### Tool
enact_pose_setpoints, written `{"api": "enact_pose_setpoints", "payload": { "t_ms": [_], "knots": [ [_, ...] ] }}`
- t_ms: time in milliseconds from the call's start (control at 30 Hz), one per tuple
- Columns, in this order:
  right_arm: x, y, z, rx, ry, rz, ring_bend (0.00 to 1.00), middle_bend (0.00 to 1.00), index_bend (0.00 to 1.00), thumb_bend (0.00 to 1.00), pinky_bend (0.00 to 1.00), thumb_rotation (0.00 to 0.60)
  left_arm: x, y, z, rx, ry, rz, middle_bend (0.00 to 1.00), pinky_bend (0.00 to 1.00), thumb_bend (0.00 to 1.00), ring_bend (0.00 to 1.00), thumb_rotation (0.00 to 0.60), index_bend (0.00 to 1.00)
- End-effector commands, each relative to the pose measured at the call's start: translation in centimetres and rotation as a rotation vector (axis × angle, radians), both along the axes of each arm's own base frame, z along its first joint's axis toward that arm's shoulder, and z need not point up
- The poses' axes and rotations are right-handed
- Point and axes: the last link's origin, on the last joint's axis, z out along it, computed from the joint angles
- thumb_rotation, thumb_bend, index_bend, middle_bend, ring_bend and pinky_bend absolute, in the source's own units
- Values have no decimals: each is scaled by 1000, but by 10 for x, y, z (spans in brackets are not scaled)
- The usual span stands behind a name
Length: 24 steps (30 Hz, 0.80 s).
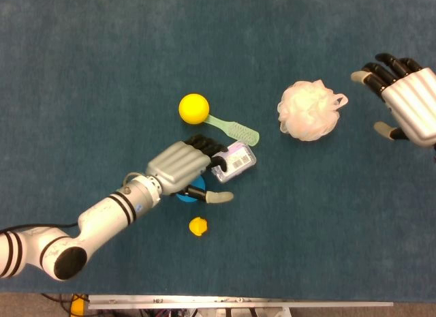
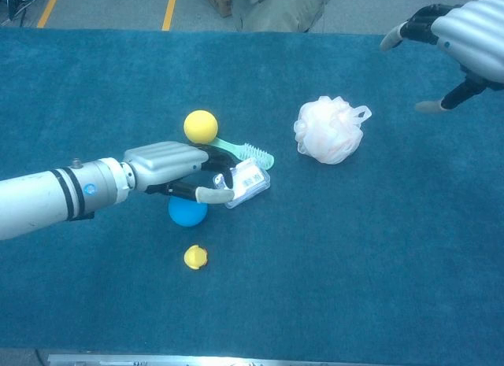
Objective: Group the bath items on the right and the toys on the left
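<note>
The left robot hand [image 2: 177, 169] holds the tilted soap box [image 2: 248, 182] beside the green brush [image 2: 246, 152], while the right robot hand [image 1: 409, 106] hovers empty, fingers spread.

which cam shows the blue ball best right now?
Chest view: about half of the blue ball shows below the left hand. In the head view only a blue sliver peeks out beside that hand.
</note>
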Motion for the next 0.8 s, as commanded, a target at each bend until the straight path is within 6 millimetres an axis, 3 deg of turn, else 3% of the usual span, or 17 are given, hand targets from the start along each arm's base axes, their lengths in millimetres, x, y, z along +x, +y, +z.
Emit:
{"api": "enact_pose_setpoints", "payload": {
  "t_ms": [33, 267, 533, 600, 667, 733, 800],
  "knots": [
    [0, 0, 0, 1, -2, 0, 162, 277, 252, 113, 303, 600, 7, -1, -1, -6, -10, -11, 93, 38, 23, 38, 0, 249],
    [1, 6, -4, 38, 2, 7, 162, 278, 252, 113, 303, 600, 7, 0, 18, 58, -1, -30, 93, 38, 23, 38, 0, 238],
    [21, 16, -14, 151, -15, 83, 162, 278, 252, 82, 305, 600, -20, 0, 80, 249, 25, 2, 92, 38, 23, 39, 0, 225],
    [27, 17, -20, 171, 3, 122, 161, 281, 257, 59, 305, 600, -29, -2, 96, 305, 43, 9, 93, 38, 23, 39, 80, 225],
    [34, 18, -26, 191, 19, 149, 161, 293, 261, 47, 305, 600, -36, -6, 109, 354, 58, 7, 93, 38, 23, 40, 229, 225],
    [43, 17, -33, 212, 35, 180, 161, 309, 261, 40, 305, 600, -41, -11, 122, 406, 59, 8, 93, 38, 23, 41, 319, 225],
    [53, 16, -42, 230, 55, 209, 161, 321, 261, 21, 305, 600, -48, -18, 134, 447, 56, 14, 93, 38, 23, 41, 352, 224]
  ]
}}
